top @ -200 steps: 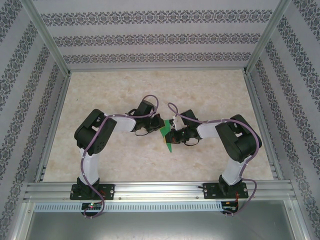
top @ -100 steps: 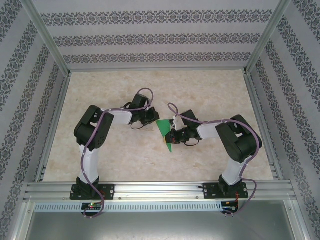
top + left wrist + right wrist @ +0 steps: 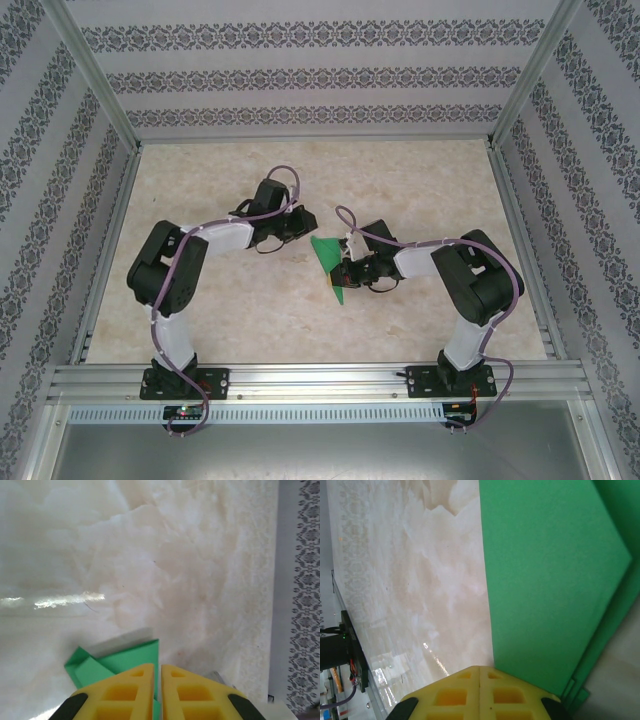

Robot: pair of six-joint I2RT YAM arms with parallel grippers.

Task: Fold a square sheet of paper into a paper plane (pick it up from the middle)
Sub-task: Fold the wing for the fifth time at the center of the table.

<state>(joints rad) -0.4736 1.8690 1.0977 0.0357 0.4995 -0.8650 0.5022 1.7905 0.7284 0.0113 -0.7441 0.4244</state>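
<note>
Green paper [image 3: 326, 256] is right in the middle of the table [image 3: 240, 320], between your two arms. It's partly folded: you can see stacked layers along one edge and a flap turned over. But it's a broad wedge, not a slim dart, so I'd judge the narrowing folds and wings are left to do. Its long axis runs far to near, with a sharp corner at the far end aimed at your left claw [image 3: 156, 667]. Your right claw [image 3: 480, 669] is shut and pressing down on the paper. The left claw's fingers leave a hairline slit; they pinch no paper.
</note>
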